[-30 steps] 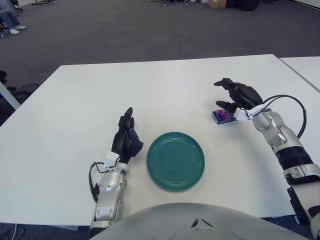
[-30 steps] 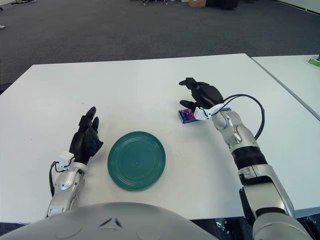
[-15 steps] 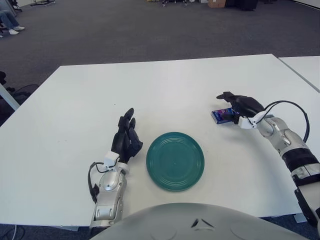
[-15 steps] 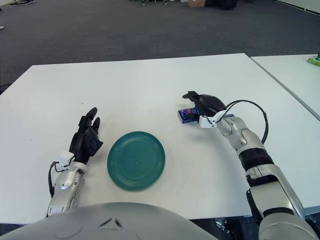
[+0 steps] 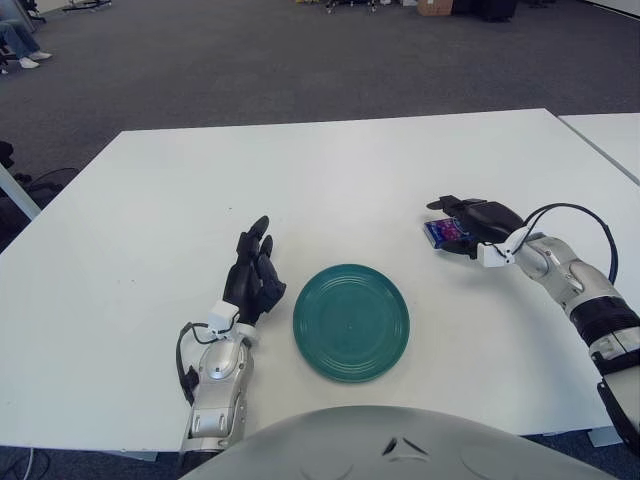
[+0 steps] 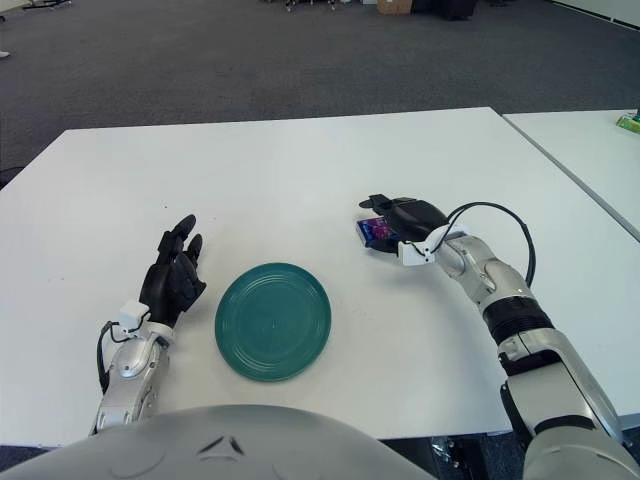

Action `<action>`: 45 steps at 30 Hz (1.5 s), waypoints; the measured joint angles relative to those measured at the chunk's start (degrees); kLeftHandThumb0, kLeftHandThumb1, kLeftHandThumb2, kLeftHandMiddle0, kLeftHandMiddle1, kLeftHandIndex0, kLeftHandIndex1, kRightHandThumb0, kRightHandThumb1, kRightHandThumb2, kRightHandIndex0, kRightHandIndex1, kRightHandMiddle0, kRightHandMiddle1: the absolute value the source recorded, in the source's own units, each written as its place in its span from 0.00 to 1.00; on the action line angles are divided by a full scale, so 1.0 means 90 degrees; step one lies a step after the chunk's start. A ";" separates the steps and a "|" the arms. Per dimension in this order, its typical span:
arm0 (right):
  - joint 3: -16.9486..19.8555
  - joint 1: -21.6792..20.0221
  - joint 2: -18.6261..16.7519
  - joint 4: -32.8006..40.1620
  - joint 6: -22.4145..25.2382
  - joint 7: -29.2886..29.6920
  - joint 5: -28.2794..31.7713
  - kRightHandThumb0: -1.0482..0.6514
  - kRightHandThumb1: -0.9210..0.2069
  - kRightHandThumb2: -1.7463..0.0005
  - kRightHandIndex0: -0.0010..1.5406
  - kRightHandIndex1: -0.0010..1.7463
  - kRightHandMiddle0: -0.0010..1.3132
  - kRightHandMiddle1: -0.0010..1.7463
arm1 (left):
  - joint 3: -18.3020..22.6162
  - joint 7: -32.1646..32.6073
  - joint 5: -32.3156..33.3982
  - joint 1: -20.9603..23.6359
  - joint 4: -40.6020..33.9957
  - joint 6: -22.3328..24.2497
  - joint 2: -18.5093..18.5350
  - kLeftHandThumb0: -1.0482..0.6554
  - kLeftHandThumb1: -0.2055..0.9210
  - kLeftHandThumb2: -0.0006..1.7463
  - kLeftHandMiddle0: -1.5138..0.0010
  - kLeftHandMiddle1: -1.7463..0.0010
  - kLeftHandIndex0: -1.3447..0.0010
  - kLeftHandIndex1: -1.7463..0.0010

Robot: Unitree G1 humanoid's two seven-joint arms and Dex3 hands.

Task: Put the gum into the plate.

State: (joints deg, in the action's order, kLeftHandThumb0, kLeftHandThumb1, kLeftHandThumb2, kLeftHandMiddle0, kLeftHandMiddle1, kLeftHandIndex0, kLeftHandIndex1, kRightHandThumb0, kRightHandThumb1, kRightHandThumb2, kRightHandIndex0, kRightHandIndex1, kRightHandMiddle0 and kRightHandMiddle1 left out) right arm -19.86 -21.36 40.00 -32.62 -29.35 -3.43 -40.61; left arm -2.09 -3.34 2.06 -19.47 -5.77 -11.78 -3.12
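Note:
The gum (image 5: 445, 233) is a small blue and purple pack lying on the white table (image 5: 330, 170), to the right of and a little beyond the plate. The plate (image 5: 351, 321) is round, dark green, and holds nothing. My right hand (image 5: 468, 224) is low over the gum, its black fingers open around the pack from above and behind, touching it. Part of the pack is hidden under the fingers. My left hand (image 5: 253, 273) is held above the table left of the plate, fingers straight and holding nothing.
A second white table (image 6: 600, 150) stands to the right across a narrow gap, with a small green item (image 6: 628, 123) at its far edge. Grey carpet lies beyond the table.
My right hand has come down from above the gum with its fingers still open around it. The gum, the plate and my left hand have not moved.

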 measured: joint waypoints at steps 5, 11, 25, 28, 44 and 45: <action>-0.0026 0.0020 0.0119 0.0027 -0.0004 -0.0160 0.0001 0.13 0.00 0.66 0.20 0.00 0.00 0.24 | -0.0001 -0.0020 0.0020 0.0008 0.0022 0.0000 0.0026 0.04 1.00 0.58 0.85 1.00 1.00 0.73; -0.0193 -0.0096 0.0166 -0.0270 -0.0090 -0.0309 -0.0065 0.12 0.00 0.64 0.18 0.00 0.00 0.22 | -0.0001 -0.0029 0.0048 0.0033 0.0067 0.0000 0.0048 0.04 1.00 0.58 0.85 1.00 1.00 0.74; -0.0681 -0.1004 0.0085 -0.1390 -0.0209 -0.0511 -0.0246 0.13 0.00 0.64 0.21 0.01 0.00 0.27 | -0.0025 -0.0027 0.0042 0.0123 0.0144 0.0020 0.0070 0.02 1.00 0.59 0.85 1.00 1.00 0.73; -0.0788 -0.1158 0.0047 -0.1688 -0.0263 -0.0517 -0.0294 0.13 0.00 0.64 0.22 0.01 0.00 0.29 | -0.0039 -0.0025 0.0037 0.0124 0.0141 0.0046 0.0056 0.02 1.00 0.59 0.84 1.00 1.00 0.73; -0.1364 -0.1955 -0.0228 -0.2764 -0.0301 -0.0358 -0.0620 0.13 0.00 0.64 0.24 0.01 0.00 0.34 | -0.0087 -0.0023 0.0028 0.0121 0.0055 0.0055 -0.0003 0.04 1.00 0.59 0.82 0.99 1.00 0.70; -0.1391 -0.1992 -0.0251 -0.2811 -0.0297 -0.0344 -0.0623 0.13 0.00 0.65 0.24 0.01 0.00 0.34 | -0.0088 -0.0021 0.0029 0.0121 0.0049 0.0055 -0.0012 0.04 1.00 0.59 0.82 0.99 1.00 0.70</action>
State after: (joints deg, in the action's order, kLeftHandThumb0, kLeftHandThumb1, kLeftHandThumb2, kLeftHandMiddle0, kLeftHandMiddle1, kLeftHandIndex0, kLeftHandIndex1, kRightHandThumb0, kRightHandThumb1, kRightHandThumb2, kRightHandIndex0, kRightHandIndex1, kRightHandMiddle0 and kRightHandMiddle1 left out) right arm -32.38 -39.29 37.74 -57.92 -32.02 -6.53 -46.22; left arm -2.88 -3.52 2.31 -18.38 -5.33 -11.28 -3.23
